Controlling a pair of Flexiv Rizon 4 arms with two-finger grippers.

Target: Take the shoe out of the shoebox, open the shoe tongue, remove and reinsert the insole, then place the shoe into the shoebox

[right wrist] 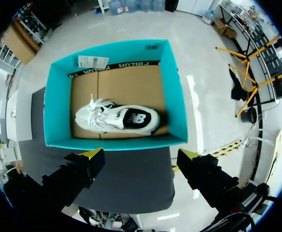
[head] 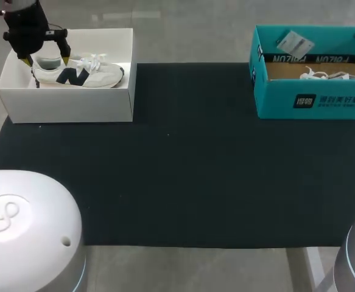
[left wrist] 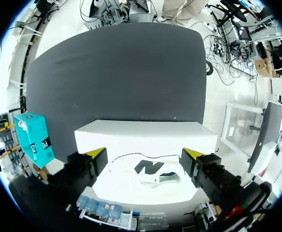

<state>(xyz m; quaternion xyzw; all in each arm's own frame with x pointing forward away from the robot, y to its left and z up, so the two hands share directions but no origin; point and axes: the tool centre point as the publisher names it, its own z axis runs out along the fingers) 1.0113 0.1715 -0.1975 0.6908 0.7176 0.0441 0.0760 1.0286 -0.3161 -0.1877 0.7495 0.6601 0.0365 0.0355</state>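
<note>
A white shoe [head: 80, 74] with a navy logo lies on its side in the white shoebox [head: 67, 106] at the back left. My left gripper [head: 46, 61] hangs open over the shoe's heel end, one finger on each side and not touching it. In the left wrist view the same shoe [left wrist: 150, 170] lies under the open left gripper [left wrist: 144, 153]. A second white shoe [right wrist: 116, 118] lies in the teal shoebox [right wrist: 174, 96] at the back right. My right gripper [right wrist: 140, 154] hovers open high above that box's side wall.
A black mat [head: 183, 164] covers the table between the two boxes. The teal shoebox [head: 311, 100] has a paper tag [head: 295, 42] on its back flap. That box also shows off to one side in the left wrist view, as the teal shoebox [left wrist: 34, 139].
</note>
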